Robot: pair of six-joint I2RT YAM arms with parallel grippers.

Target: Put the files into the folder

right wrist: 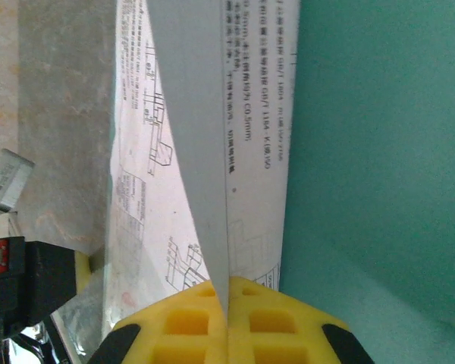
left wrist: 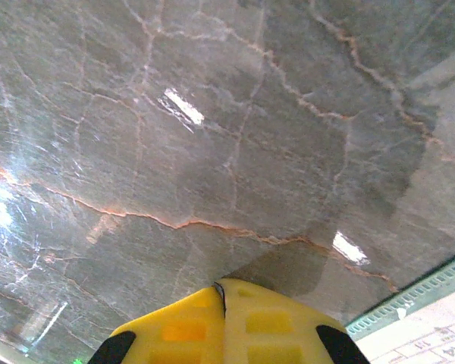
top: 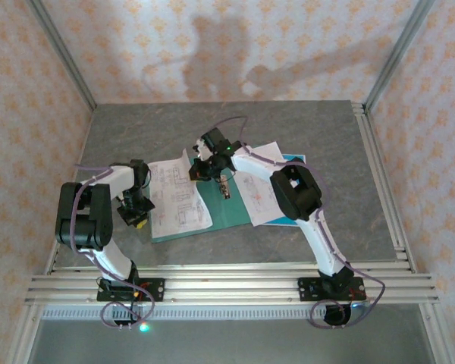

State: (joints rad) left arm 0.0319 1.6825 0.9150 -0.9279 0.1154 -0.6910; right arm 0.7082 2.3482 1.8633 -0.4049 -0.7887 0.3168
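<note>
Pinching the raised edge of one sheet of the files in the right end effector, over the open folder at the middle of the table; left end effector pressed together, empty, just left. Probably calls next for laying it flat inside.

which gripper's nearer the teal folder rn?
Right. The right gripper is over the folder, shut on a sheet; the left gripper, shut, sits off its left edge, over the table.
</note>
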